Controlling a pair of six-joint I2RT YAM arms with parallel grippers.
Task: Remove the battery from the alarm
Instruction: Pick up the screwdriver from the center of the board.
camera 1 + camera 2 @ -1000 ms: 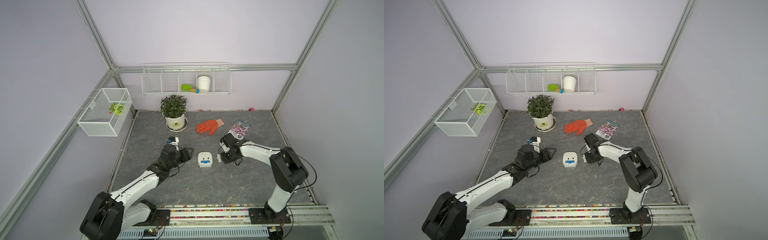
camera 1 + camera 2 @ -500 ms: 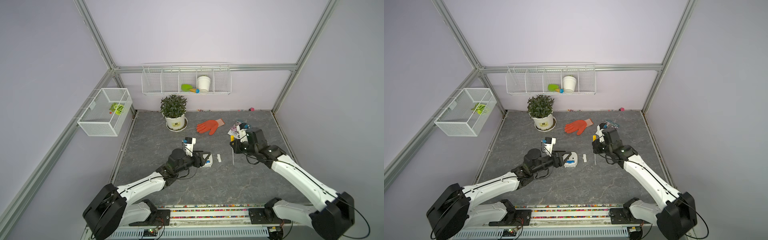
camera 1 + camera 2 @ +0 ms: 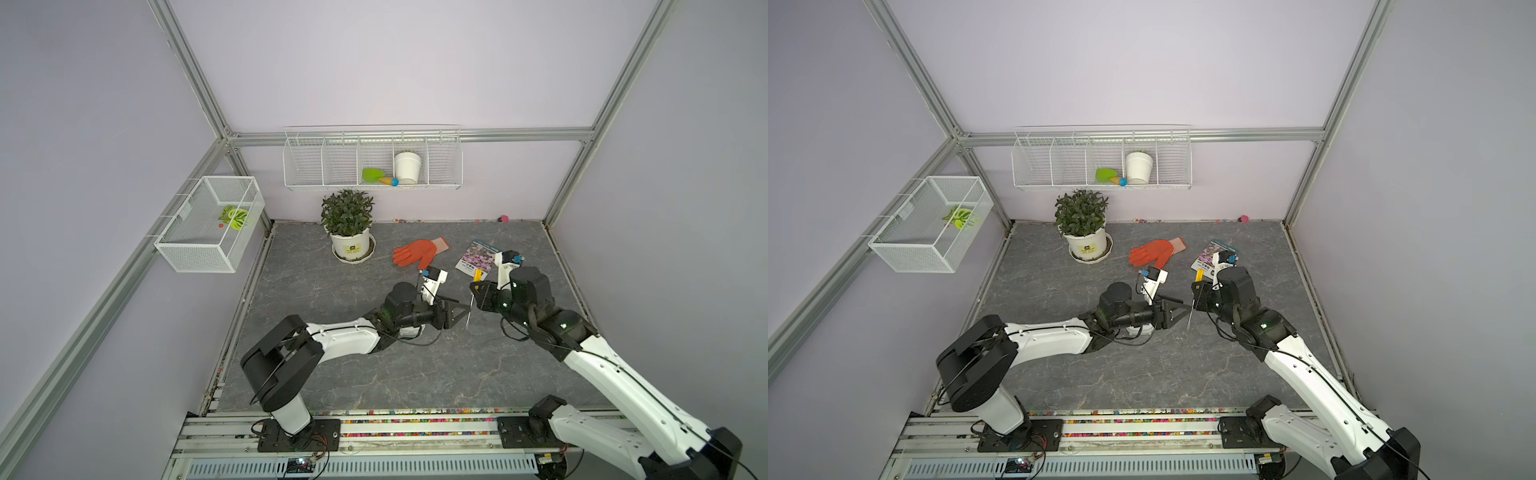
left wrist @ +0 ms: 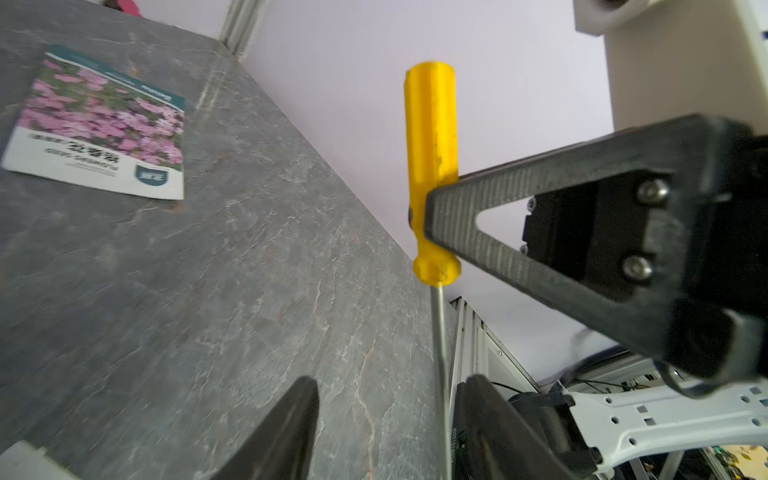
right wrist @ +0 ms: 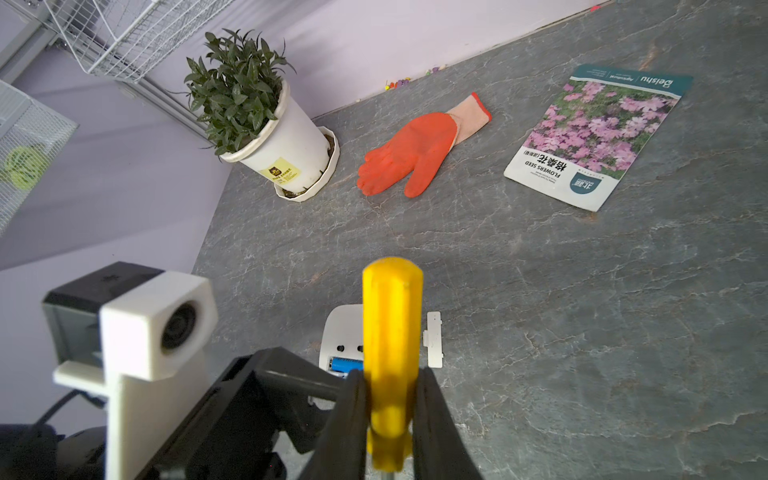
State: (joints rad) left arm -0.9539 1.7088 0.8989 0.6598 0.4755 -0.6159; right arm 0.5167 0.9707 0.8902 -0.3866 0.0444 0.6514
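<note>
Battery, blue, sits seated in the open recess on the back of the alarm, which lies face down on the table so the compartment faces up. The white cover piece lies just beside the alarm, off the recess. Above them the right end effector is clenched on the yellow handle of a screwdriver, shaft pointing down, probably as a prying tool. The left end effector is released, jaws spread either side of the shaft, seemingly to steady or take it. In both top views the orange glove lies at twelve o'clock of the table's middle, the seed packet at one o'clock, and the potted plant at eleven.
</note>
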